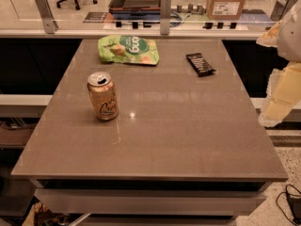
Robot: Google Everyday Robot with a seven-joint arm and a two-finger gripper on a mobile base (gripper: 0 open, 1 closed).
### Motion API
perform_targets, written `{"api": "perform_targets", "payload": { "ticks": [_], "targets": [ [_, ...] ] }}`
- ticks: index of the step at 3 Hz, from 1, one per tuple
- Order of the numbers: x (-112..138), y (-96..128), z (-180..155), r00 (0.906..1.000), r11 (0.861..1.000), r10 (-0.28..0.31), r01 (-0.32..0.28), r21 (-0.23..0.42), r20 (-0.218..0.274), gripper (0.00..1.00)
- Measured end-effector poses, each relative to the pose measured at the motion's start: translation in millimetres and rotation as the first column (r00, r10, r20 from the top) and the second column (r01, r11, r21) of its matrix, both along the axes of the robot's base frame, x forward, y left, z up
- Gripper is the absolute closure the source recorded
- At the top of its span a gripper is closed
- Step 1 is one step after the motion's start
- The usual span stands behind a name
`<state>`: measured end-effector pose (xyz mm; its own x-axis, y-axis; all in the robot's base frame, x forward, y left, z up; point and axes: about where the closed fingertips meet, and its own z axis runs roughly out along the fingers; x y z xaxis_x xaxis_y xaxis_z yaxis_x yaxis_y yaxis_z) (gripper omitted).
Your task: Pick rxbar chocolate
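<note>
The rxbar chocolate is a small flat black bar with pale print lines. It lies flat on the far right part of the grey table, turned at a slight angle. My gripper shows as a pale shape at the right edge of the camera view, beyond the table's right side and nearer than the bar. It is well apart from the bar and holds nothing that I can see.
A green crinkled snack bag lies at the far middle of the table. An orange opened can stands upright on the left. A glass partition with metal posts runs behind the table. A cardboard box stands beyond it.
</note>
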<state>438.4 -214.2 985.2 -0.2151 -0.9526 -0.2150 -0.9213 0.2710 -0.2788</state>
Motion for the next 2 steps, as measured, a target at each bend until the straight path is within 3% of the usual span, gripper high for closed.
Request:
{"api": "perform_targets", "payload": {
  "ticks": [2],
  "targets": [
    [5.1,-0.1,0.6,0.9999,1.0,-0.012,0.012,0.021,0.011,0.0]
  ]
}}
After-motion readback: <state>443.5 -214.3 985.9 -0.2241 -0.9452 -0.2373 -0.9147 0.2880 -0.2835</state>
